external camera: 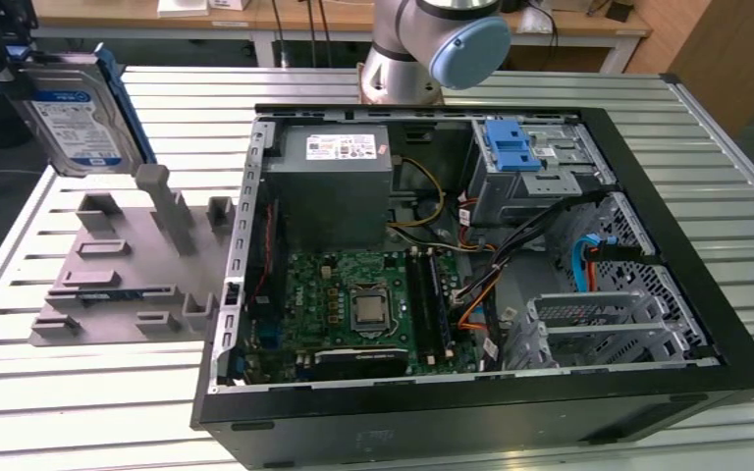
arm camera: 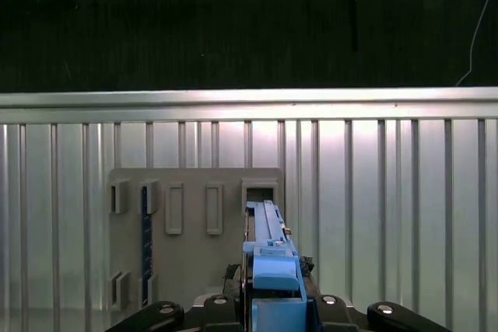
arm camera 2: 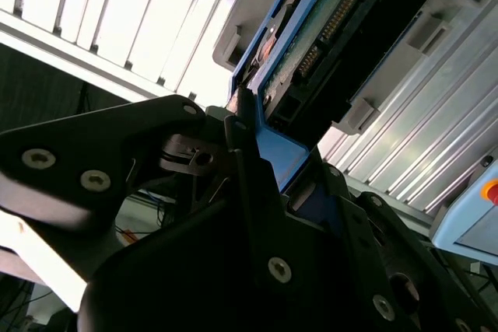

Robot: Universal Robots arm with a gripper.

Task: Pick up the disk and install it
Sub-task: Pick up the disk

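The disk (external camera: 76, 123) is a silver drive with a white-and-blue label in a blue bracket. It is held on edge at the exterior view's far left, over the far end of the grey slotted fixture (external camera: 129, 265). My gripper (external camera: 11, 61) is shut on its upper end. In the first wrist view the disk (arm camera: 268, 258) runs edge-on out from between my gripper (arm camera: 272, 305) fingers, above the fixture (arm camera: 191, 231) near an empty slot. The second wrist view shows the disk's (arm camera 2: 327, 29) connector side, with my gripper (arm camera 2: 253, 157) clamped on the blue bracket.
An open black computer case (external camera: 691, 324) lies on the slatted metal table (external camera: 89, 412), at the exterior view's right of the fixture. Inside it are a metal drive bay with a blue latch (external camera: 514, 147), a grey power supply (external camera: 331, 177) and a motherboard (external camera: 364, 304). The arm's base (external camera: 430, 49) stands behind the case.
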